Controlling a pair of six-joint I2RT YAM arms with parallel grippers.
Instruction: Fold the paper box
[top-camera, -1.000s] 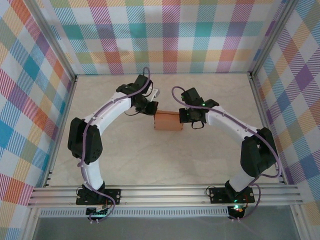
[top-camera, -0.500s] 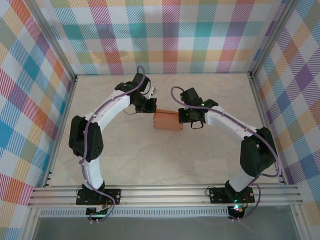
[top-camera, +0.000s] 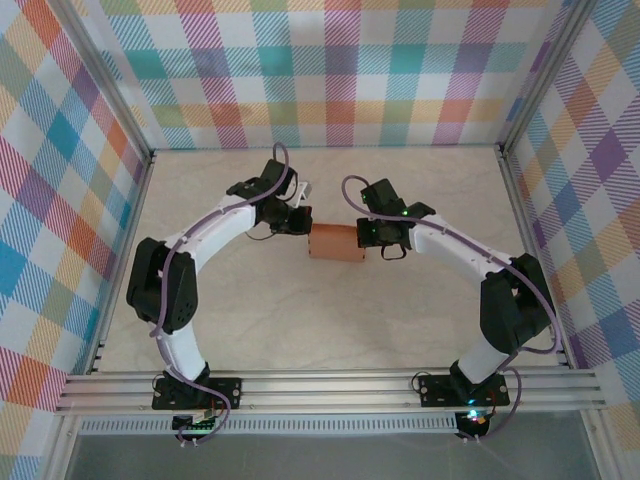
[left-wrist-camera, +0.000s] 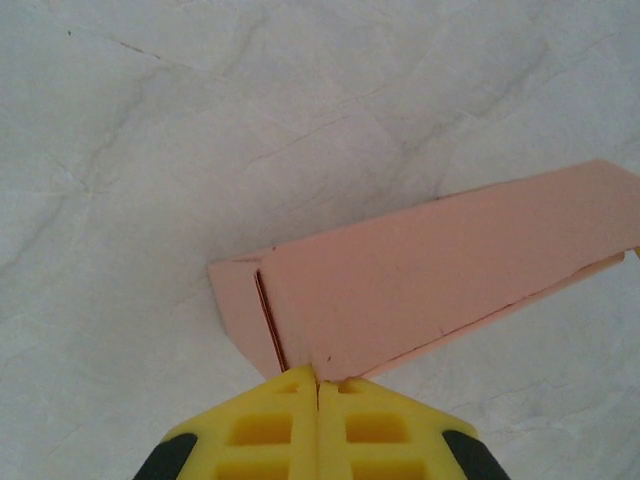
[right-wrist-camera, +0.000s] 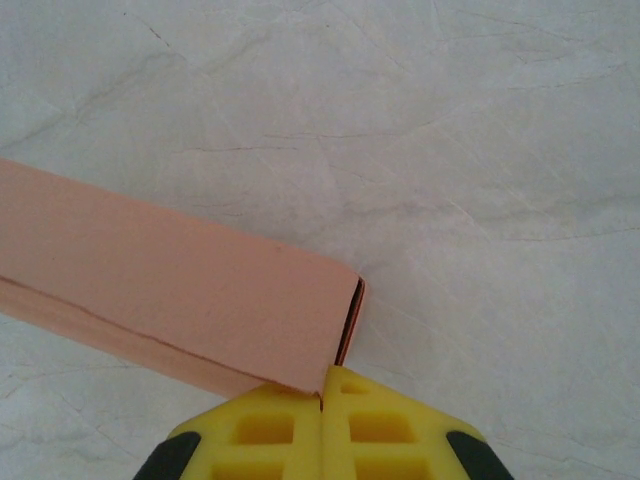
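We see the small salmon-orange card box (top-camera: 336, 242) held up above the pale marbled table (top-camera: 300, 320), towards its middle, between the two arms. The left pincer (left-wrist-camera: 318, 378) has its yellow fingers (left-wrist-camera: 265, 425) pressed together, tips touching the box's left end beside a slightly gaping seam. The right pincer (right-wrist-camera: 322, 385) is pressed together too, tips against the corner of the box's right end.
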